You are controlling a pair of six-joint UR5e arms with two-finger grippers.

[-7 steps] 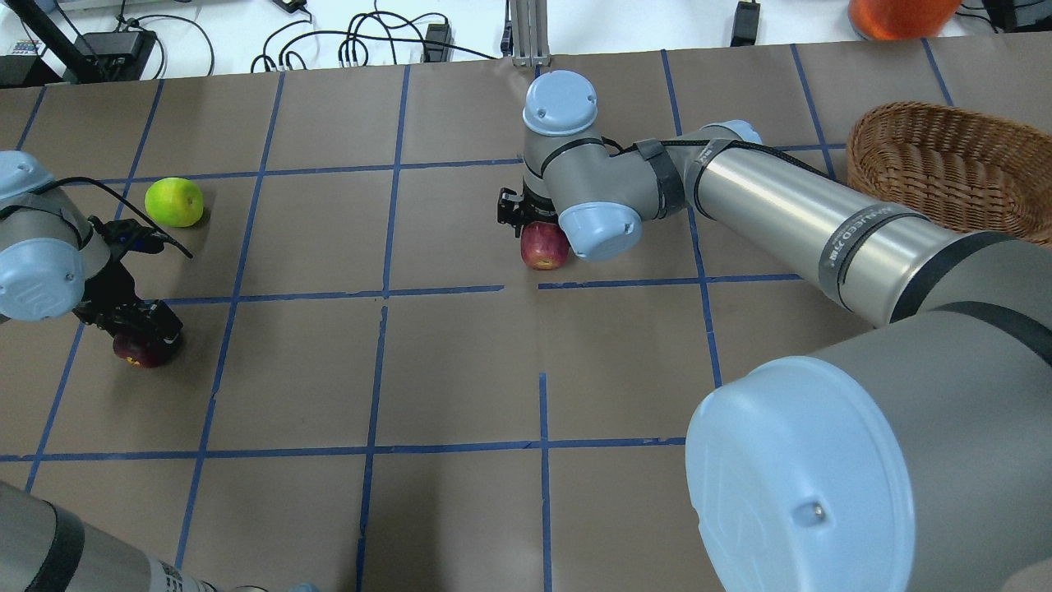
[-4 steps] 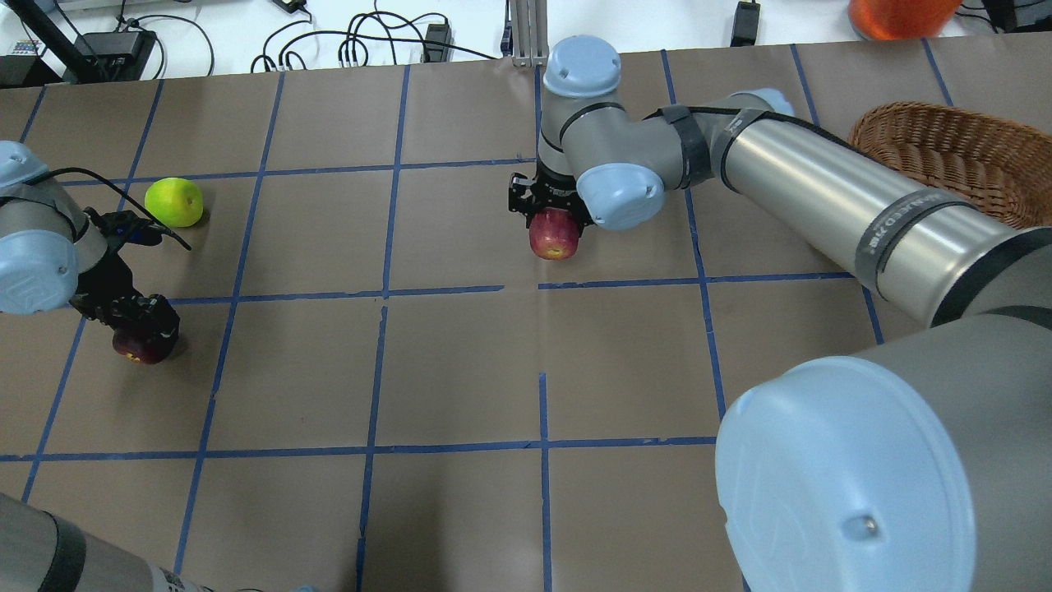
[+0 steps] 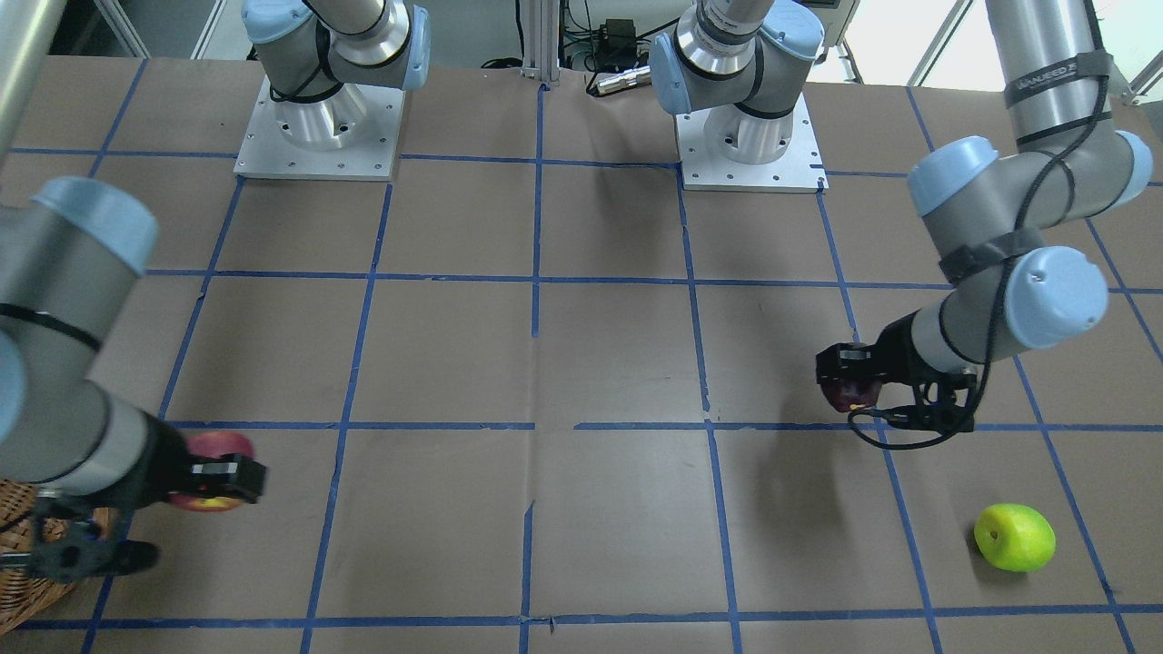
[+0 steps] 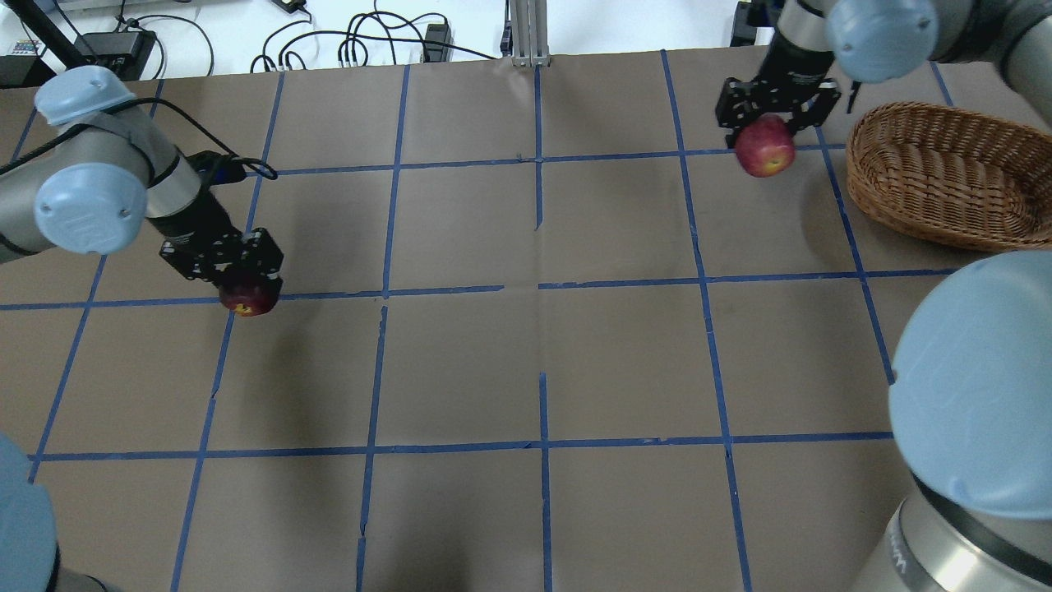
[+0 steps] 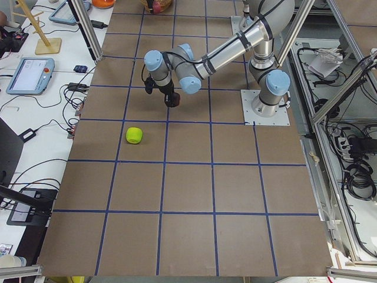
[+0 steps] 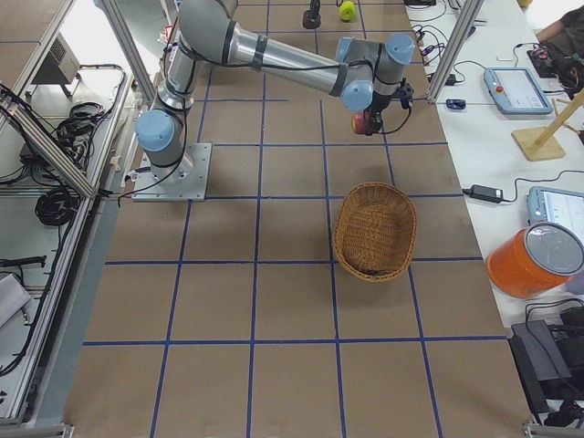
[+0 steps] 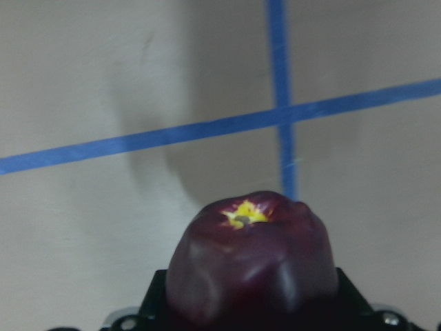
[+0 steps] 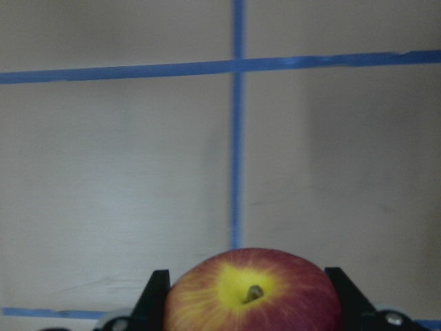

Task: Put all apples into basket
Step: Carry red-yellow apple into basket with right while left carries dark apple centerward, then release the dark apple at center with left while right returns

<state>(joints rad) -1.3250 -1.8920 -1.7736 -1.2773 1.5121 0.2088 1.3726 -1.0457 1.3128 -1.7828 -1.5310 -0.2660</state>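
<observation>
My left gripper (image 4: 246,286) is shut on the dark maroon apple (image 4: 249,299) and holds it above the table's left part; the apple also shows in the left wrist view (image 7: 251,258) and the front view (image 3: 849,392). My right gripper (image 4: 766,130) is shut on the red apple (image 4: 765,146), held in the air just left of the wicker basket (image 4: 871,168); the right wrist view shows its yellow stem patch (image 8: 251,289). The lime green apple (image 3: 1014,538) lies on the table beyond the left gripper. My left arm hides it in the overhead view.
The basket (image 6: 340,228) stands near the table's right end, with nothing in it. An orange container (image 6: 534,260) and tablets sit on the side bench beyond the far edge. Cables (image 4: 362,45) lie past the far edge. The arm bases (image 3: 318,127) stand at the robot's side.
The right gripper has carried the red apple up and right, to beside the basket. The left gripper has lifted the maroon apple off the table and moved it right, toward the middle.
</observation>
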